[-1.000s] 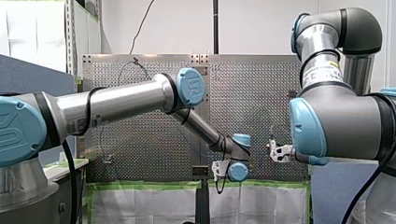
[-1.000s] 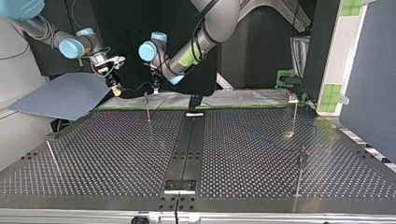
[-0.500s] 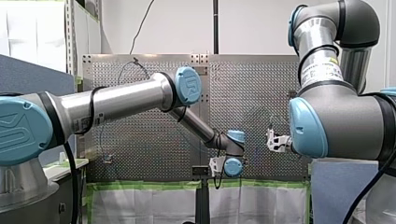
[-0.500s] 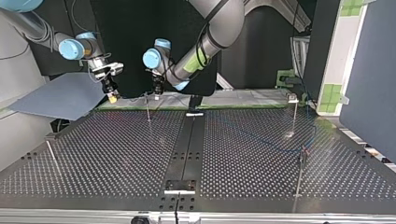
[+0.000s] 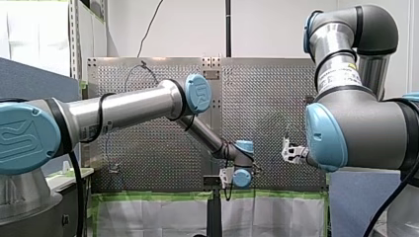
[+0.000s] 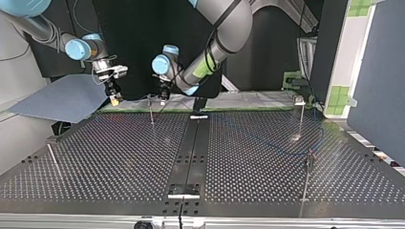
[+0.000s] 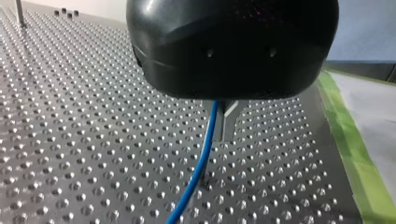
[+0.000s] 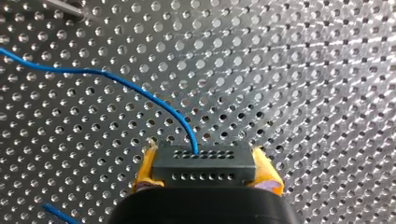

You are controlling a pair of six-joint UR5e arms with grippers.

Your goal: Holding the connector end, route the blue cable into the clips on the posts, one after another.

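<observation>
Perforated table (image 6: pixel 119 157) everywhere, with thin posts (image 6: pixel 301 117) dotted well apart. Found the right gripper (image 8: pixel 204 169) clenched on the connector (image 8: pixel 204 163), yellow pads (image 8: pixel 144 168) squeezing both ends, and the blue cable (image 8: pixel 116 81) curving out of its front face. Saw the cable running down beside the left gripper (image 7: pixel 226 135) in the left wrist view; couldn't tell gripped from just sliding past, black housing (image 7: pixel 233 46) in the way. Spotted the left gripper just beside the top of the far post (image 6: pixel 151 109) in the top view, right gripper near, on the post's other side. Looked like the threading step for that post's clip, cable not visibly seated yet. Probably called for lowering the cable into the clip next, with tension held from the connector end.
</observation>
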